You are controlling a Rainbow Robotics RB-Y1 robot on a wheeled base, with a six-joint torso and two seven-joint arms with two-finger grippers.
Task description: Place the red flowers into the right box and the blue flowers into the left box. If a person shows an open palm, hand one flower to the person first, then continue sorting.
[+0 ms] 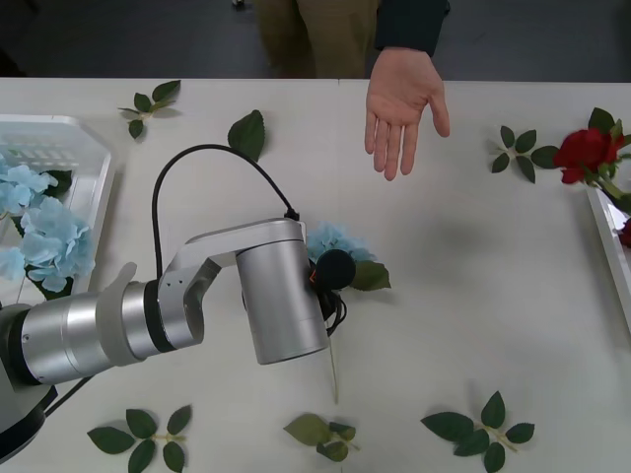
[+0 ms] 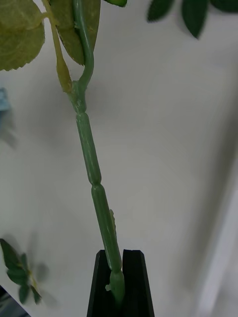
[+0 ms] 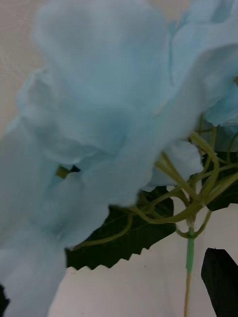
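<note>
Left box (image 1: 94,163) sits at the table's left edge, holding blue flowers (image 1: 44,236). The left gripper (image 3: 119,297), at mid-table, has fingers (image 3: 220,277) spread wide around another blue hydrangea (image 1: 335,241), not closed on it. Beyond, an open palm (image 1: 399,103) reaches over the far edge; bare tabletop (image 1: 473,256) lies between. The right gripper (image 2: 119,282) pinches a green stem (image 2: 94,183). Red flowers (image 1: 587,150) rest by the right box (image 1: 609,246) rim.

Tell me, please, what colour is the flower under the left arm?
Pale blue: the hydrangea, clearest in the left wrist view.
</note>
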